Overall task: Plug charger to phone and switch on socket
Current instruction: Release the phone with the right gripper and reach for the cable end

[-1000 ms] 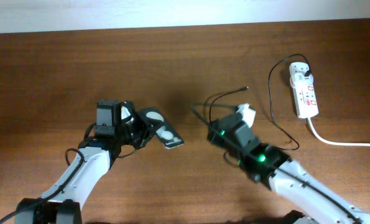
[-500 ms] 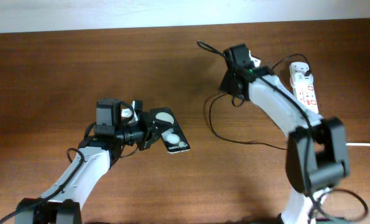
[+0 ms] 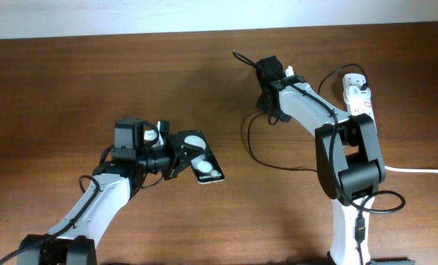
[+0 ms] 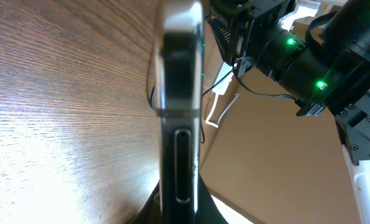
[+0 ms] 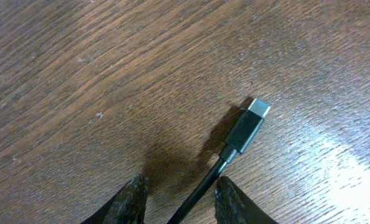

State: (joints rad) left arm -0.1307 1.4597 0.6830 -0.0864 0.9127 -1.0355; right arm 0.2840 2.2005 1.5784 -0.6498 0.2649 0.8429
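Left fingers (image 3: 168, 163): clamped on phone (image 3: 202, 160), presenting it for plugging.
Right fingers (image 5: 132, 199): upper centre, astride charger (image 5: 250, 127) behind plug; grip unclear.

White arm links (image 3: 93, 210), black joints (image 3: 358, 158), green wrist lights (image 4: 290, 42).

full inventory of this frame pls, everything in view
phone: 1, black with white patches, left of centre, in the left gripper
charger: 1, black cable, plug end at the right gripper, rest looping toward the socket
socket: 1, white with red markings, far right
cord: 1, thick white, from socket to right edge
table: 1, brown wood
left gripper: 1, black, shut on phone
right gripper: 1, black, around charger just behind its plug
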